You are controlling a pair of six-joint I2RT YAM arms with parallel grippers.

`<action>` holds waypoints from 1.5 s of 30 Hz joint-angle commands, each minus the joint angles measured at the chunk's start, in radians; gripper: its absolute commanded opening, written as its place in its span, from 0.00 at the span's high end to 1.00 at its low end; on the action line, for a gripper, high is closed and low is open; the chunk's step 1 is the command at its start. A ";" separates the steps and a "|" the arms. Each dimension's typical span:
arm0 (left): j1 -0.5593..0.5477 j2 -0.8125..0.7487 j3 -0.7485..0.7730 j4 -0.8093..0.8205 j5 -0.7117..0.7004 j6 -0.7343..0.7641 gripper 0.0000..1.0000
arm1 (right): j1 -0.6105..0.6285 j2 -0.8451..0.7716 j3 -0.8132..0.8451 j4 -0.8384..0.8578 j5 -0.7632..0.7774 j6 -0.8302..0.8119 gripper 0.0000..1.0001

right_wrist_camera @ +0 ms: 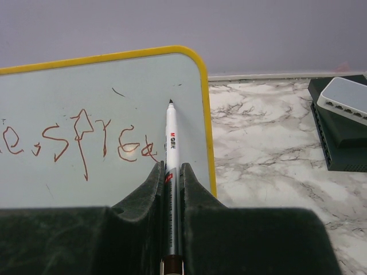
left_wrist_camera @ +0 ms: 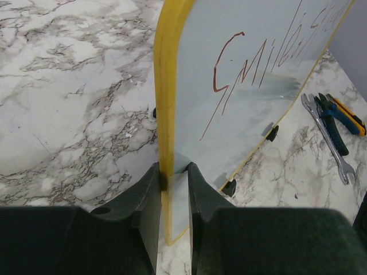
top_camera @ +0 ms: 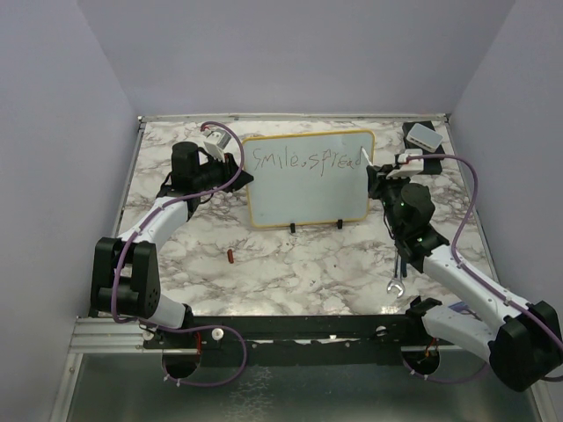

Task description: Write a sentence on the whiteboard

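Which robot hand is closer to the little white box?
Right. The right gripper, at the right edge of the whiteboard, sits near the white box; the left gripper clamps the board's left edge.

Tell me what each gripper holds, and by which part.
The left gripper clamps the whiteboard by its yellow side edge. The right gripper holds a marker by its lower barrel, tip pointing toward the whiteboard.

The whiteboard (top_camera: pixel 308 189) stands upright on small black feet before me, with a pale glossy face and a yellow rim. The sentence (top_camera: pixel 303 161) runs along its top in thin reddish-brown letters, one line: "smile, sprea".
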 commanded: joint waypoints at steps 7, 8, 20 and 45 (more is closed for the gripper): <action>-0.018 -0.008 -0.010 -0.025 -0.022 0.003 0.88 | -0.004 -0.010 -0.010 -0.024 0.038 0.008 0.99; -0.017 -0.009 -0.010 -0.025 -0.023 0.003 0.88 | -0.003 -0.015 -0.017 -0.029 0.037 0.011 0.99; -0.020 -0.010 -0.009 -0.026 -0.022 0.002 0.88 | -0.003 -0.064 -0.087 -0.109 0.013 0.067 0.99; -0.023 -0.022 -0.010 -0.025 -0.039 -0.016 0.88 | -0.003 -0.202 -0.067 -0.182 0.049 0.057 0.99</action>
